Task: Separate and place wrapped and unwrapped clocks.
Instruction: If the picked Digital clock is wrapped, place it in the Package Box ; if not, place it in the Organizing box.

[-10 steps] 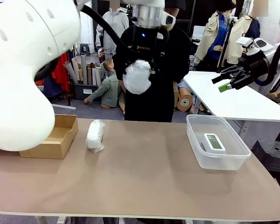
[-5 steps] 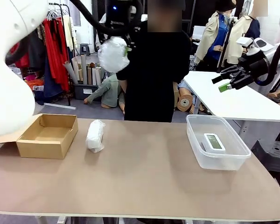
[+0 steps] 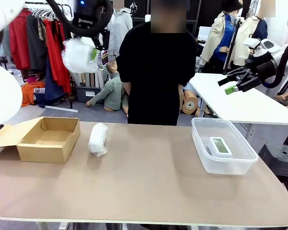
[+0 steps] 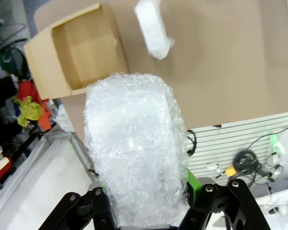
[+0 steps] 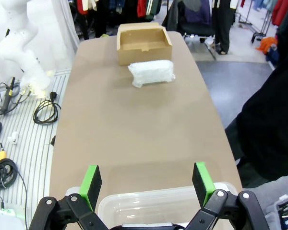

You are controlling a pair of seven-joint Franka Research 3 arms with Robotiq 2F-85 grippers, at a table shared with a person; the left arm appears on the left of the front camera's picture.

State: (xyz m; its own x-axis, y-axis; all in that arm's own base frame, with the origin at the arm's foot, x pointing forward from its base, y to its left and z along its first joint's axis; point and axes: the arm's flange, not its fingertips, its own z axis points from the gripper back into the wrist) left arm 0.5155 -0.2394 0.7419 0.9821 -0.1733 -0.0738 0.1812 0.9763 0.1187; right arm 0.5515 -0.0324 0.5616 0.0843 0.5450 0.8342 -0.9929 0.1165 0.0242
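A tan rectangular table [image 3: 149,182] fills the front view, with a person in a black top [image 3: 156,72] standing at its far side.

High above the table's left end, the robot's left gripper [image 3: 86,48] clasps a fist-sized oblong lump in white bubble wrap [image 3: 77,56]. The lump hangs in the air, well clear of the tabletop, to the left of the person. In the left wrist view the black fingers press against the bundle's lower sides, with a green pad [image 4: 192,180] showing at one edge, and the wrapping bulges upward between them.

Below it, an open brown cardboard box [image 3: 41,154] sits at the table's left end, one flap folded outward. A second white bubble-wrapped lump [image 3: 98,139] lies on the table just right of the box, near it but not touching.

Toward the right end stands a clear rectangular plastic tub [image 3: 225,167]. Inside it, flat on the bottom, lies a bare white rounded-rectangular digital clock with a grey screen [image 3: 220,145], face up.

The right gripper [image 3: 229,85] is raised at the right side, above the tub's end of the table. Its jaws are spread wide and hold nothing. In the right wrist view the two green-padded fingers stand far apart, with the tub's rim below them and the box and lying bundle at the far end.
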